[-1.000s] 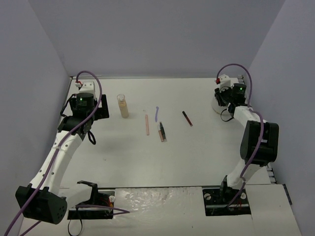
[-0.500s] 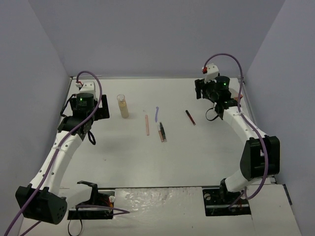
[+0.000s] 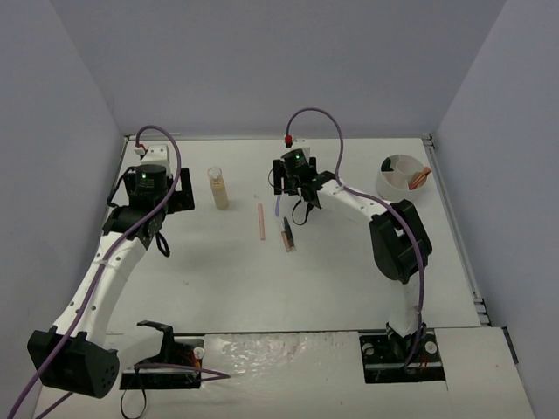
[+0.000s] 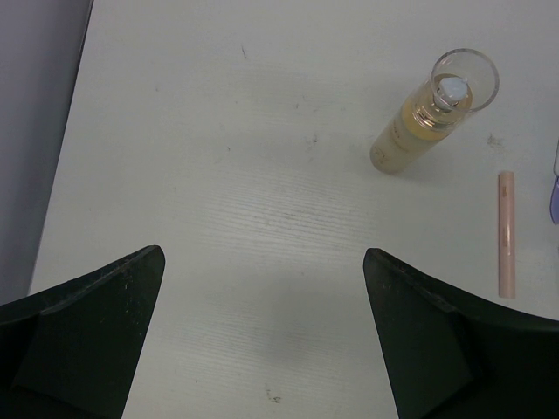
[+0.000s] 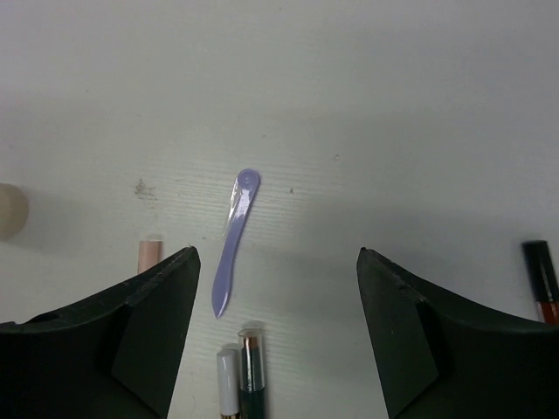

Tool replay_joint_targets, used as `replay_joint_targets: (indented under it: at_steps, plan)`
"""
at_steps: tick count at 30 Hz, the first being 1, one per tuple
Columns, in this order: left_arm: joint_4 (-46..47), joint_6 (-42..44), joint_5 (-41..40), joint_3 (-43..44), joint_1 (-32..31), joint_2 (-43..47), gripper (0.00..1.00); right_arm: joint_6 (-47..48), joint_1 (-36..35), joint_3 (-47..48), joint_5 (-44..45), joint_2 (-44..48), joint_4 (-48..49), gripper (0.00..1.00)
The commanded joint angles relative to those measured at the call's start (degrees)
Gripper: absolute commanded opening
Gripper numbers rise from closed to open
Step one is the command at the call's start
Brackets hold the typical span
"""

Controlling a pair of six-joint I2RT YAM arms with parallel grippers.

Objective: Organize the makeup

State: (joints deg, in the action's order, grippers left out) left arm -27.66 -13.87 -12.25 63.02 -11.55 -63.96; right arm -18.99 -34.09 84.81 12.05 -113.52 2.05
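The makeup lies across the middle of the table. A clear bottle of beige liquid [image 3: 218,188] [image 4: 430,112] stands upright, with a pink stick [image 3: 260,220] [image 4: 506,234] to its right. A lilac stick [image 5: 232,242] lies just ahead of my right gripper [image 5: 275,257] [image 3: 288,183], which hovers over it, open and holding nothing. A white-capped stick [image 5: 227,381] and a dark stick [image 5: 253,375] [image 3: 287,234] lie side by side below it. A dark red stick [image 5: 542,281] shows at the right edge. My left gripper [image 4: 262,253] [image 3: 178,189] is wide open over bare table, left of the bottle.
A white round divided bowl [image 3: 390,185] stands at the back right near the wall, with a reddish stick [image 3: 421,177] and something dark green in it. Walls close in on the left, back and right. My right arm stretches across the table's middle.
My right arm has swung left from over the bowl to above the lilac stick, and its jaws have opened. The left arm has not moved.
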Motion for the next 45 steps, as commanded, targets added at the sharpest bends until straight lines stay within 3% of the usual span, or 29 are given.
replay_joint_targets:
  at_steps: [1, 23, 31, 38, 45]
  plan:
    - [2.26, 0.25, -0.25, 1.84, 0.48, 1.47, 0.97, -5.64, -1.09, 7.17, 5.83, -3.48, -4.56, 0.70]
    - [2.27, -0.21, 1.01, 1.92, 0.92, 1.21, 0.97, -7.29, -4.77, 16.94, 11.16, -18.00, -5.47, 0.51]
    - [2.35, -0.46, 1.35, 1.88, 1.22, 1.30, 0.97, -7.29, -4.93, 15.91, 11.57, -19.88, -5.39, 0.30]
    - [2.35, -0.46, 1.53, 1.84, 1.27, 1.35, 0.97, -6.02, -4.62, 18.54, 8.37, -20.67, -5.44, 0.03]
    - [2.36, -0.37, 1.37, 1.75, 1.36, 1.63, 0.97, -1.11, -2.72, 23.19, 3.04, -17.11, -3.34, 0.00]
